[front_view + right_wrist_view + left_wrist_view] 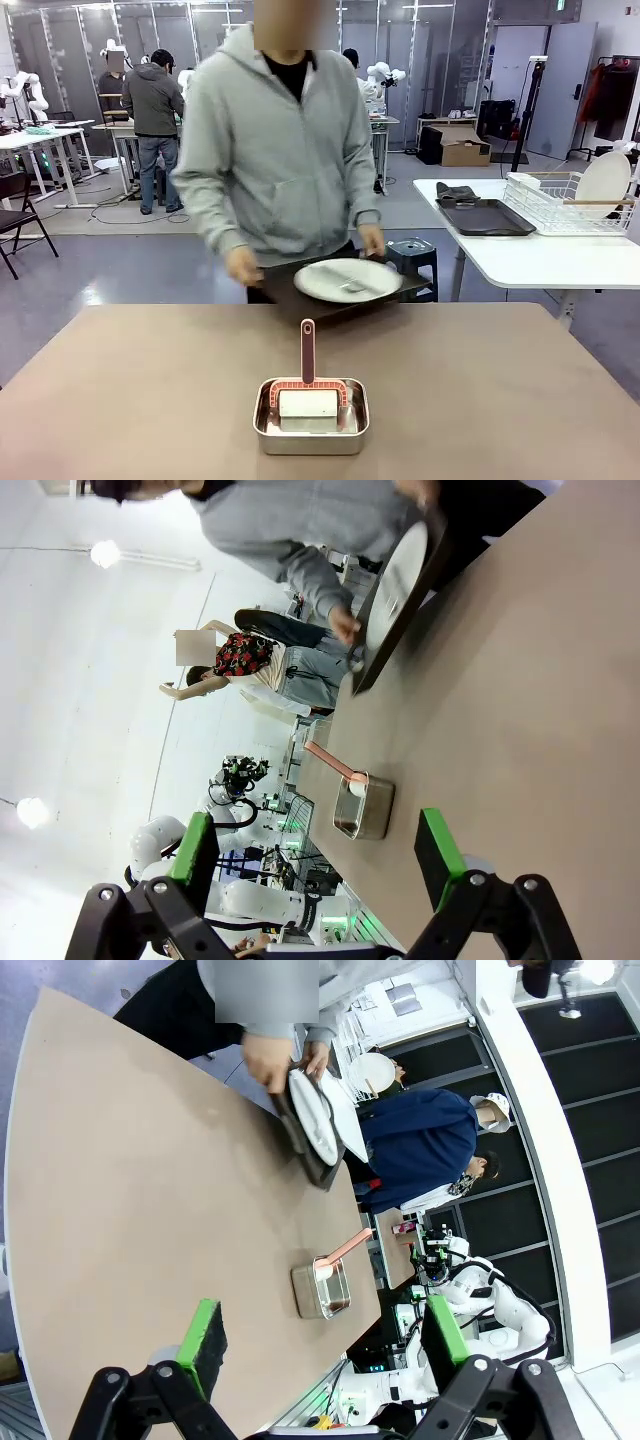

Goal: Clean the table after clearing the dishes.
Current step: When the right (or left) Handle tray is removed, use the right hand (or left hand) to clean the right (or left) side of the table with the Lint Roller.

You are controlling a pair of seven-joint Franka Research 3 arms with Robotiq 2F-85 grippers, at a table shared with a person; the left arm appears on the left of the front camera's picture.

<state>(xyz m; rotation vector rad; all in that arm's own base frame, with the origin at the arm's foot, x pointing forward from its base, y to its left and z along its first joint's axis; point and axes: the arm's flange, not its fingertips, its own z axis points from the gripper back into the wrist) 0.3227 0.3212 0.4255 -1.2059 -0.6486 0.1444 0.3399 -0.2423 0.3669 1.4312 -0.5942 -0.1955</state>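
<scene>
At the far edge of the tan table [120, 400], a person in a grey hoodie grips a dark tray [285, 298] with both hands [243, 266], one at each end; its long axis runs left to right along that edge, tipped towards the robot's side; a white plate [345, 280] rides on it; whether the tray touches the tabletop cannot be told. Near the middle sits a square steel pan [311, 432], a pink brush handle [307, 350] pointing straight across at the person. The left gripper [322, 1332] hangs above the table, green-padded fingers [203, 1335] spread wide, holding nothing; the right gripper [315, 848] likewise, fingers [438, 850] wide apart and empty.
</scene>
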